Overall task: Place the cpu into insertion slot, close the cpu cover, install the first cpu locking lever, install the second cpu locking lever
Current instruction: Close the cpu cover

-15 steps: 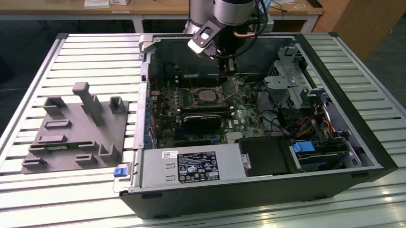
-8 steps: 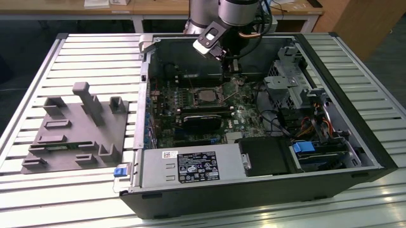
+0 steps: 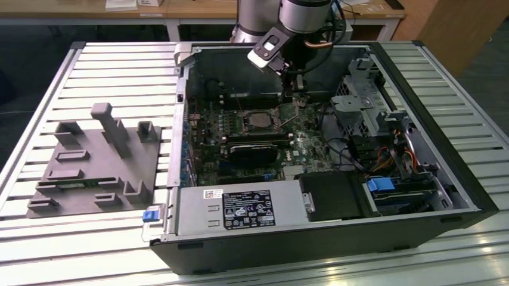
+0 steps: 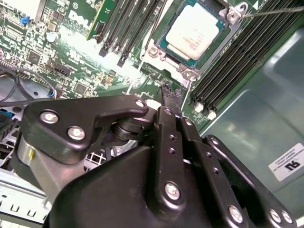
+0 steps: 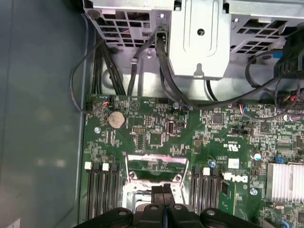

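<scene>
The cpu (image 4: 194, 34) has a pale silvery-grey face edged in teal and is framed by the silvery cpu cover (image 4: 170, 62); the circuit board (image 5: 156, 137) around it is deep green, speckled with black and silver parts and lined with black memory slots (image 5: 102, 190). The end effector (image 4: 168, 92) is matte black, dotted with shiny silver screw heads. The computer case (image 3: 318, 247) is black, the worktop (image 3: 111, 65) is silvery with a ribbed slat pattern, and the fixture (image 3: 95, 161) on it is plain grey.
</scene>
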`<state>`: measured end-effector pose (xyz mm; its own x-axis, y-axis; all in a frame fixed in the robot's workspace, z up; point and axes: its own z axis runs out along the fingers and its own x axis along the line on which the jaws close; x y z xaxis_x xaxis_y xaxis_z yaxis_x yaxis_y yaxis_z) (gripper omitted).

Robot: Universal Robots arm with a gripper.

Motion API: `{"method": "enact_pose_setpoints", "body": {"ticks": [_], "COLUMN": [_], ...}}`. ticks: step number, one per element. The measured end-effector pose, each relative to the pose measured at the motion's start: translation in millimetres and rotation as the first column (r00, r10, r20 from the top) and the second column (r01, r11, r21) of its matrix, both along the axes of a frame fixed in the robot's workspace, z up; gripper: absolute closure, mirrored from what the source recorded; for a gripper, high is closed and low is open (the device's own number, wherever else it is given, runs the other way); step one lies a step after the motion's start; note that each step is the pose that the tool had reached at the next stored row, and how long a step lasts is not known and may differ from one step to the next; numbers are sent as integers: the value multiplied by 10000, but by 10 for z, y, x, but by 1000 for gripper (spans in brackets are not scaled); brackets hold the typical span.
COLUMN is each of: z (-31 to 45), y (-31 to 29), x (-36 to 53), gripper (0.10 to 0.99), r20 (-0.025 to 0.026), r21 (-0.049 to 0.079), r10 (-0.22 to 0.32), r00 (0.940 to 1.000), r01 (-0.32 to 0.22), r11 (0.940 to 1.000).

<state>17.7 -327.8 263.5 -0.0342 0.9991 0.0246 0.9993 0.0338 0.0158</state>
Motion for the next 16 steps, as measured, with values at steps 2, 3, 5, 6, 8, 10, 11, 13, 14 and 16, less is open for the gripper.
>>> {"method": "enact_pose_setpoints", "body": {"ticks": [2,3,5,6,8,10,11,13,14,16], "z": [-7,-11,-22,-27,-35,-39,-40,-42,-43,-44], "y": [10,16,27,34,46,48,48,49,49,49], "x": [18,28,43,52,74,99,113,143,158,182], "gripper": [980,980,980,980,980,980,980,980,980,980], "r20": [-6,-7,-7,-7,-9,-10,-11,-10,-10,-11], "r21": [-3,-6,-7,-9,-10,-11,-11,-10,-9,-10], "r10": [-31,-52,-132,-174,-218,-220,-220,-221,-221,-220], "r00": [10000,10000,9999,9998,9998,9998,9998,9998,9998,9998], "r01": [31,52,132,174,218,220,220,221,221,220], "r11": [10000,10000,9999,9998,9998,9998,9998,9998,9998,9998]}}
